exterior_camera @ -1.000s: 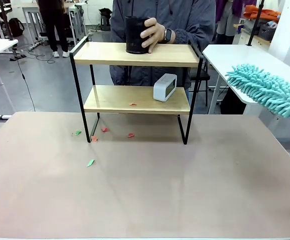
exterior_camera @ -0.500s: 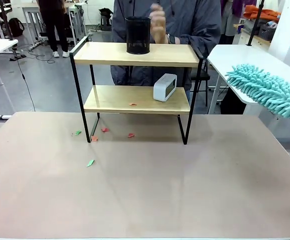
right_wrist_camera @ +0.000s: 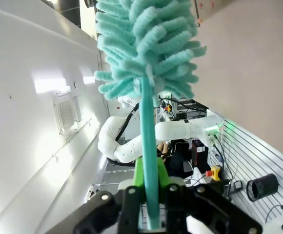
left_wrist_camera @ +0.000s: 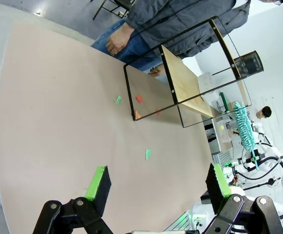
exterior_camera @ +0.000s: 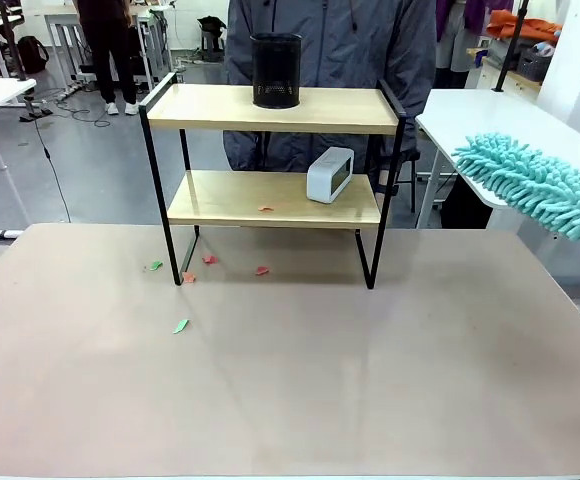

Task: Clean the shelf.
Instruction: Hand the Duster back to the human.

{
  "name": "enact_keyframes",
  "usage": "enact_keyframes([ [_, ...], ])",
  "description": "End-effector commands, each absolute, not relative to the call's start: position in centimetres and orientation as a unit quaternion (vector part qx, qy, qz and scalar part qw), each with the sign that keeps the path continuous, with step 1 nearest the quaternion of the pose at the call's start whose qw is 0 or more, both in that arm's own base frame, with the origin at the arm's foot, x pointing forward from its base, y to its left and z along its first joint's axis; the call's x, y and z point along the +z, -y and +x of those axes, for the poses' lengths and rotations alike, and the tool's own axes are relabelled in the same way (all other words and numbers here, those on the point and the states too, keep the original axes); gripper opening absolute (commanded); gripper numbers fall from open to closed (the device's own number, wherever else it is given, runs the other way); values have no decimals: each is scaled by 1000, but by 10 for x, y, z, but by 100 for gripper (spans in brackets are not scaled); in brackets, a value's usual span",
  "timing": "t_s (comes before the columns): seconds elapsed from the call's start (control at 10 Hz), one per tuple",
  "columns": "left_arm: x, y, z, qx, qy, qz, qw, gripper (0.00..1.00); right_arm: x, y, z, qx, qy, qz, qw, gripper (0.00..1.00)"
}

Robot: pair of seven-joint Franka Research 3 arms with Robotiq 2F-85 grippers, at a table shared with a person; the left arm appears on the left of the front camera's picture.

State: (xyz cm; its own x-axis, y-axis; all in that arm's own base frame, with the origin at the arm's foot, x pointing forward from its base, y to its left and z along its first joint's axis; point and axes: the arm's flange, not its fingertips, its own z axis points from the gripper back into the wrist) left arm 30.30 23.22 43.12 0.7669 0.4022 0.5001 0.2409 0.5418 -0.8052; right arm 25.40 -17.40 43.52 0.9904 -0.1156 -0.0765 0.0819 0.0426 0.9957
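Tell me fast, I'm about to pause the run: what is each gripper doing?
Left gripper: open, empty.
Right gripper: shut on the teal duster, by its handle.

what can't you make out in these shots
Front view: the duster has its handle cut off by the right edge.
Front view: the black cup on the shelf top board hides its inside behind its own wall.
Front view: the white clock on the lower board has a display too small to read.
Left wrist view: the scraps by the shelf are too small to identify.
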Motion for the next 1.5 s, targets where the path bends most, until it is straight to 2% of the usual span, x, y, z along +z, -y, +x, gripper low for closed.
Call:
enact_keyframes([
  [0.0, 432, -232, 304, 41, 351, -480, 803, 100, 436, 175, 254, -72, 13, 687, 723, 0],
  [0.1, 432, -232, 304, 41, 351, -480, 803, 100, 436, 175, 254, -72, 13, 687, 723, 0],
  [0.2, 431, -232, 303, 50, 338, -476, 810, 100, 435, 174, 254, -69, 12, 688, 722, 12],
  [0.3, 462, -227, 294, 41, 350, -481, 802, 100, 439, 170, 254, -68, 6, 687, 723, 12],
  [0.5, 522, -207, 276, -23, 340, -527, 779, 100, 483, 160, 232, 58, -41, 667, 742, 12],
  [0.7, 550, -161, 258, -118, 320, -534, 774, 100, 531, 117, 201, 213, -86, 608, 760, 12],
  [0.8, 553, -132, 255, -153, 281, -547, 773, 100, 547, 87, 184, 293, -125, 570, 757, 12],
  [1.0, 541, -81, 255, -198, 207, -559, 778, 100, 547, 32, 170, 382, -188, 512, 746, 12],
  [1.1, 530, -60, 254, -221, 176, -555, 783, 100, 540, 14, 170, 389, -198, 507, 743, 12],
  [1.2, 515, -40, 251, -223, 135, -558, 788, 100, 531, 15, 184, 341, -175, 534, 753, 12],
  [1.3, 512, -59, 245, -255, 113, -538, 795, 100, 537, 11, 172, 374, -179, 516, 749, 12],
  [1.4, 522, -47, 255, -219, 168, -563, 779, 100, 537, 11, 172, 374, -179, 516, 749, 12],
])
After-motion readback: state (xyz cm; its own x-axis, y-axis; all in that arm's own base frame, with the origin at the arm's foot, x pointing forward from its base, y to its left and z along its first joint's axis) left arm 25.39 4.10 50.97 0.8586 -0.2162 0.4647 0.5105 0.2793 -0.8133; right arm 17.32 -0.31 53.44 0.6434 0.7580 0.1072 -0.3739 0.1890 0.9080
